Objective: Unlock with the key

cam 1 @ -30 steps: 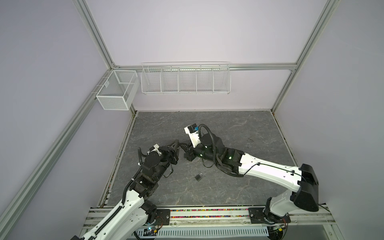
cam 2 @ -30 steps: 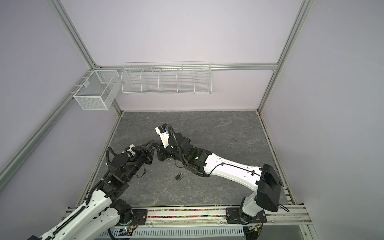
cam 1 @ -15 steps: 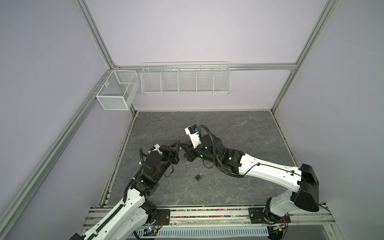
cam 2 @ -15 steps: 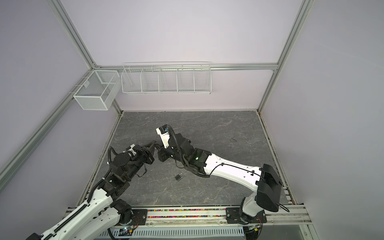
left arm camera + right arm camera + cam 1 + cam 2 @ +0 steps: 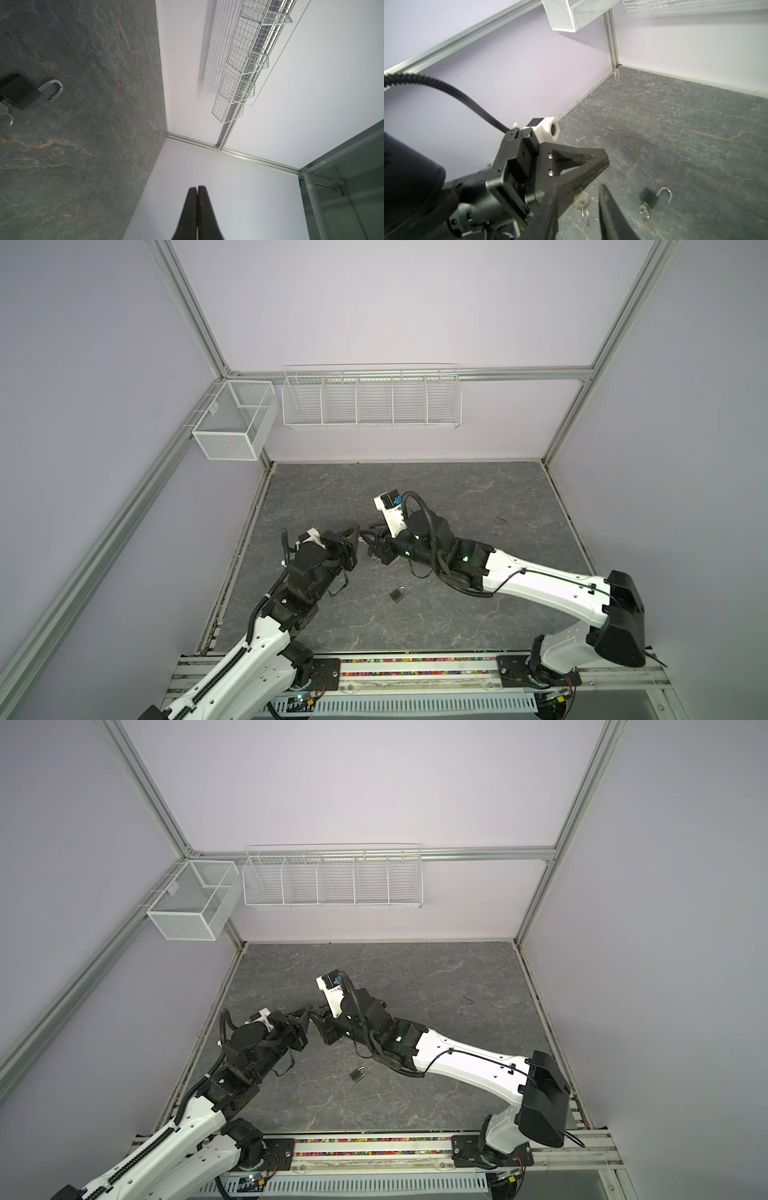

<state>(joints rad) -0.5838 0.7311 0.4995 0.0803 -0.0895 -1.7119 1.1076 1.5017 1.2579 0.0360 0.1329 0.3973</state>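
Matt black padlock (image 5: 648,197), shiny metal shackle (image 5: 665,188), rough slate-like tabletop (image 5: 695,124).

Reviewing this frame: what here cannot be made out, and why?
- Loose key: in the right wrist view the left hand hides its blade; whether it is held or lies on the table is unclear. In both top views it is too small.
- Padlock: in the left wrist view the picture's edge cuts off its body; the keyhole end is unseen.
- Metal piece at the padlock's base: right wrist view, too small to confirm a key.
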